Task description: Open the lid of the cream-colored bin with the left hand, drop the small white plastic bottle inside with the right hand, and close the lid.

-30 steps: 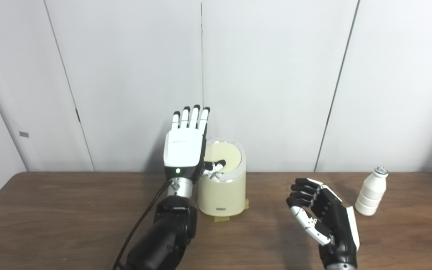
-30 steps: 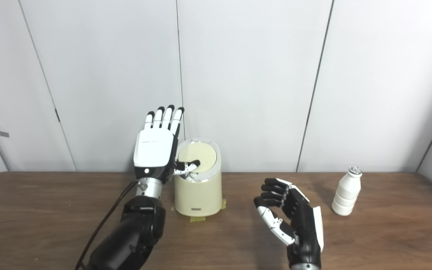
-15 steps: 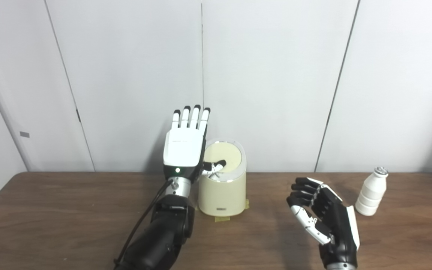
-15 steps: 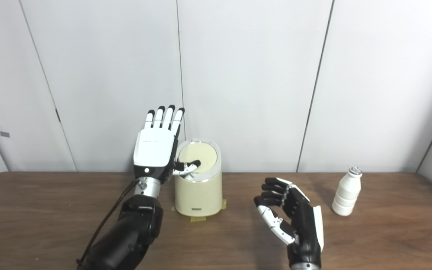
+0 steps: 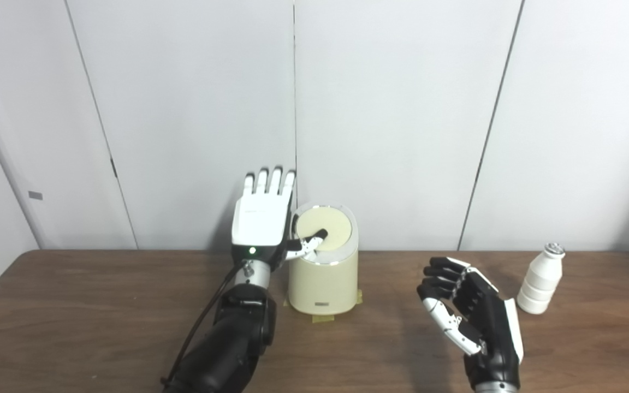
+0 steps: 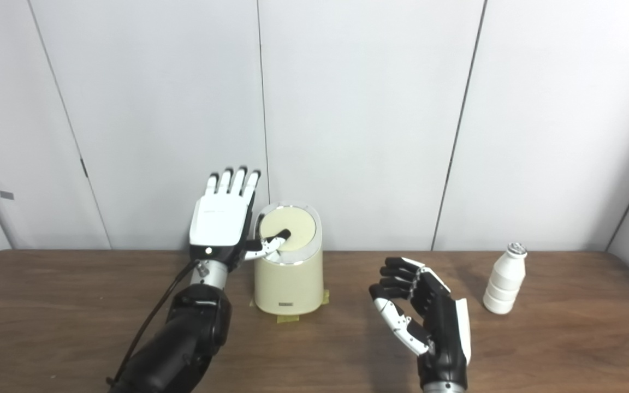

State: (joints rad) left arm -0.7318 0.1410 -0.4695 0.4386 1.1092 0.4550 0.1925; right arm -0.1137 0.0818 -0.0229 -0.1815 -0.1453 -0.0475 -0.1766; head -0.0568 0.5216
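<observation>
Standing upright at the far right of the wooden worktop [image 5: 101, 305], the small white ribbed bottle [image 5: 541, 281] is just right of the empty, loosely curled right hand [image 5: 470, 314]. Left, the cream bin [image 5: 322, 273] has the spread left hand [image 5: 262, 221] beside it, thumb on its lid [image 5: 331, 226]. Pale wall panels [image 5: 402, 109] stand behind.

Even, soft light is filling the room from above, leaving the pale wall panels [image 5: 391, 109] bright but not washed out. The brown counter [image 6: 47, 327] is giving off a dull sheen with no hard glare. Faint shadows are falling beside the bin [image 5: 322, 281] and the bottle [image 6: 503, 281]. Both pictures are looking slightly soft and grainy, with fine detail smearing.
</observation>
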